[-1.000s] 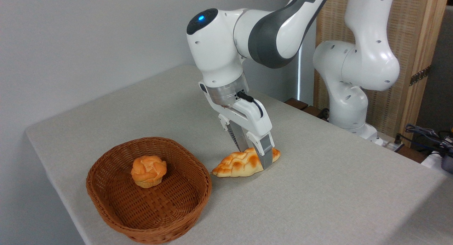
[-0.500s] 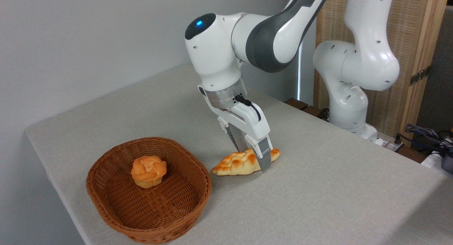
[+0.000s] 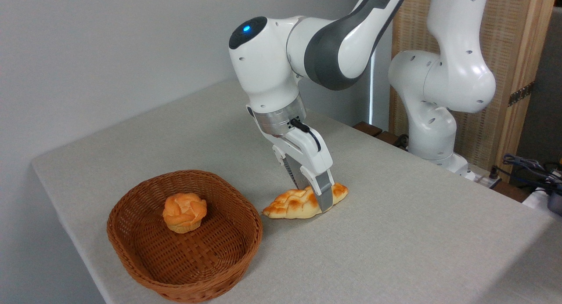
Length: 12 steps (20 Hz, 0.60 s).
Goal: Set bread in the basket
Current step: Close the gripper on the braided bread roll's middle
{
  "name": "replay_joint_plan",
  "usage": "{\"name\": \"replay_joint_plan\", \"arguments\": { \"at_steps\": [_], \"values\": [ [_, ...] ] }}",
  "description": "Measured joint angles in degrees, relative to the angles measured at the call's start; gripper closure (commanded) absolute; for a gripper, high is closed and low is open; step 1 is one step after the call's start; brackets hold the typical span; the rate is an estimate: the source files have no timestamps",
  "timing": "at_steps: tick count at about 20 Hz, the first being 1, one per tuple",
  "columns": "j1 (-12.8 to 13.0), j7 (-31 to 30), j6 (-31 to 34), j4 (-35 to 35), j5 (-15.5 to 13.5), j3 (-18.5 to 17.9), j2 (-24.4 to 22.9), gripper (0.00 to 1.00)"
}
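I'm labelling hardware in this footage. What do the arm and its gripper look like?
The arm has glossy white rounded shells with dark grey joint sections, a black cap with a blue light, and a ribbed silver wrist ring. A short black cable loops to the white gripper, whose fingers are grey.

We reach down from the upper right, wrist tilted leftward, our gripper (image 3: pixel 317 197) low near the table, its two fingers (image 3: pixel 324 194) pointing down, widely parted.

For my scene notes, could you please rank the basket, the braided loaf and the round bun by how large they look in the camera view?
1. Basket, clearly the largest.
2. Braided loaf, partly covered by the hand.
3. Round bun, smallest.
The basket and bun are slightly nearer the camera, but the order holds.
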<state>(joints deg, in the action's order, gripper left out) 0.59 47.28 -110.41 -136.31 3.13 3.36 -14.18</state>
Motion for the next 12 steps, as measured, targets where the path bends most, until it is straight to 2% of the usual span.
{"name": "replay_joint_plan", "arguments": {
  "at_steps": [6,9,12],
  "values": [
    [1.0,1.0,-0.1,0.0,0.0,0.1,0.0,0.76],
    [1.5,1.0,-0.1,0.0,0.1,0.1,0.0,0.76],
    [1.5,1.0,-0.1,0.0,0.1,0.1,0.0,0.83]
  ]
}}
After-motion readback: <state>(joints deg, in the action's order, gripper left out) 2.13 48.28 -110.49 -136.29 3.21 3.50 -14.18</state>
